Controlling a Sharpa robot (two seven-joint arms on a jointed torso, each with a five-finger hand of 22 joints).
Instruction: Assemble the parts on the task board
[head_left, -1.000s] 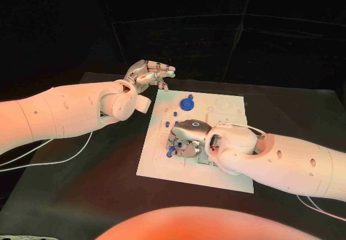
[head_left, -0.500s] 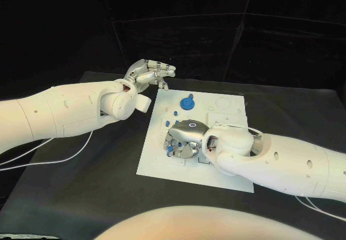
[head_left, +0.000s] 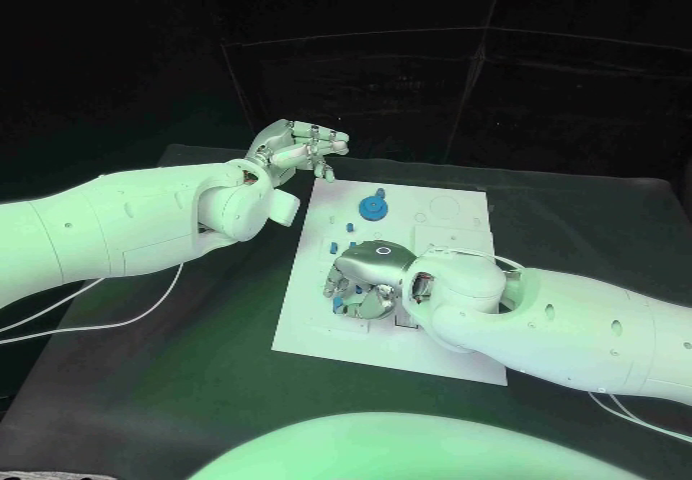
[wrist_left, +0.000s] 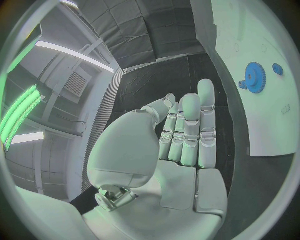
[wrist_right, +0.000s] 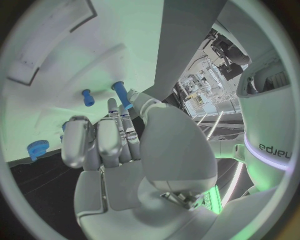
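Note:
The white task board (head_left: 440, 335) lies in the middle of the table. My right hand (head_left: 372, 275) hangs low over its left middle, fingers pointing down. In the right wrist view a small blue peg (wrist_right: 120, 93) stands in the board at the tip of that hand's thumb, with another blue peg (wrist_right: 87, 97) standing just beside it. A blue gear (head_left: 374, 207) stands on the far part of the board, with small blue pegs (head_left: 351, 228) near it. My left hand (head_left: 296, 145) is raised past the board's far left corner, its fingers loosely bent and holding nothing.
The left wrist view shows the blue gear (wrist_left: 254, 76) and a small blue piece (wrist_left: 277, 69) on the board (wrist_left: 265, 120) beyond my left hand (wrist_left: 184, 135). A knurled blue part (wrist_right: 37, 148) lies near the board's edge. A white cable (head_left: 130, 320) trails over the black table at left.
My right hand has shifted a little toward the board's left edge. The left hand has stayed where it was.

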